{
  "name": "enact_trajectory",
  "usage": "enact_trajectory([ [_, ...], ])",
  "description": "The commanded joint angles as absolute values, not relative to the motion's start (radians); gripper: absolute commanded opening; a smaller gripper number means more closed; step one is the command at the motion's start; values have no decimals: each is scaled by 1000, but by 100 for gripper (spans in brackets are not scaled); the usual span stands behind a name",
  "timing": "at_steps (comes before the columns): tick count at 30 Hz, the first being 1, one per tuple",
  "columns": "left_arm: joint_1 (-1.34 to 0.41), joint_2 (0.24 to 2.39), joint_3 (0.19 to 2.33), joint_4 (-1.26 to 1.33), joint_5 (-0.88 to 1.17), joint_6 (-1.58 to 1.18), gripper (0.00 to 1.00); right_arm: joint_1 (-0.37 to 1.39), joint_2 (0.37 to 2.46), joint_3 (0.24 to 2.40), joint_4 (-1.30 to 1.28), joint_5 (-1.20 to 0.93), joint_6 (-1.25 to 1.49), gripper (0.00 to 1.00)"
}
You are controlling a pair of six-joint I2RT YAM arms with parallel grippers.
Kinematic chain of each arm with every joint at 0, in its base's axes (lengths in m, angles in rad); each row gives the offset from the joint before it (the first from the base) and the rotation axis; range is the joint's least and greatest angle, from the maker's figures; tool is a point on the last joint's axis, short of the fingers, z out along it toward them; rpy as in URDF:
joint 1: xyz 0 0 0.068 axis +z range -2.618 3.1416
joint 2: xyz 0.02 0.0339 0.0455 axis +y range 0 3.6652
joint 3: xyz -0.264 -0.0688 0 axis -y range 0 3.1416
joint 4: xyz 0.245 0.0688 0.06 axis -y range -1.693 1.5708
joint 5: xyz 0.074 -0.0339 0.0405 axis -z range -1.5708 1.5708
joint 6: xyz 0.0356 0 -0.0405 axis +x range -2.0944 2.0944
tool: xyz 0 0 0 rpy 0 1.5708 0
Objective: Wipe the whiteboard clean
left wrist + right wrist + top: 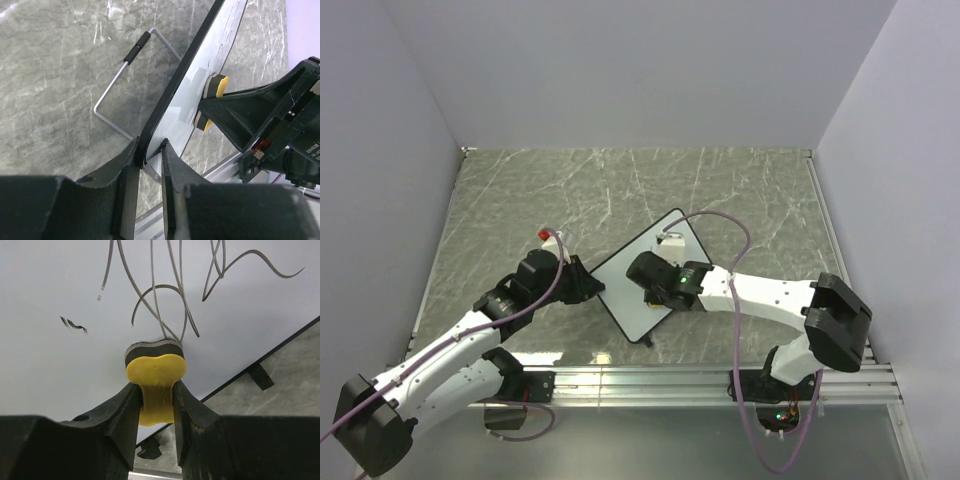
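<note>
**Whiteboard gripped at one edge and met by an eraser on a marbled desk**

A grey-green, white-veined desk (620, 190) filled a booth of plain pale walls (620, 70), with a metal rail (650, 380) along its near edge. At the left, the left pincer (150, 147) was nearly closed, pinching the black-framed lower-left edge of the whiteboard (625, 290). The board sat tilted near the desk's middle, with a wire stand (115, 85) behind it. To the right, the right pincer (156, 390) was clamped tight on a yellow eraser (156, 371), whose dark pad was pressed to the board just below black scribbles (170, 285). From above, the right arm hid those scribbles. A small red item (545, 234) beside the left arm was too small to identify. The right wrist view cut off most of the board.
</note>
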State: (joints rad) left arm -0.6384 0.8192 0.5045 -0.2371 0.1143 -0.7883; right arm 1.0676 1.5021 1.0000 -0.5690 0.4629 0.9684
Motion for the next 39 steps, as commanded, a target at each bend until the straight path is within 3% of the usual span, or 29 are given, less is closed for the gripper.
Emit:
enact_trajectory([
  [1, -660, 804, 502, -272, 120, -755, 0, 1057, 1523, 1023, -512, 466, 991, 0],
  [8, -664, 769, 494, -282, 141, -775, 0, 993, 1637, 1358, -589, 502, 884, 0],
  [15, -669, 772, 495, -299, 149, -792, 0, 916, 1726, 1482, -684, 468, 825, 0],
  [19, -669, 779, 479, -282, 134, -795, 0, 914, 1678, 1393, -666, 454, 808, 0],
  [25, -669, 816, 502, -305, 75, -779, 0, 926, 1534, 1059, -585, 381, 867, 0],
  [31, -669, 830, 503, -334, 5, -802, 0, 957, 1410, 913, -532, 334, 856, 0],
  [39, -669, 813, 486, -321, 2, -802, 0, 956, 1413, 986, -508, 345, 805, 0],
])
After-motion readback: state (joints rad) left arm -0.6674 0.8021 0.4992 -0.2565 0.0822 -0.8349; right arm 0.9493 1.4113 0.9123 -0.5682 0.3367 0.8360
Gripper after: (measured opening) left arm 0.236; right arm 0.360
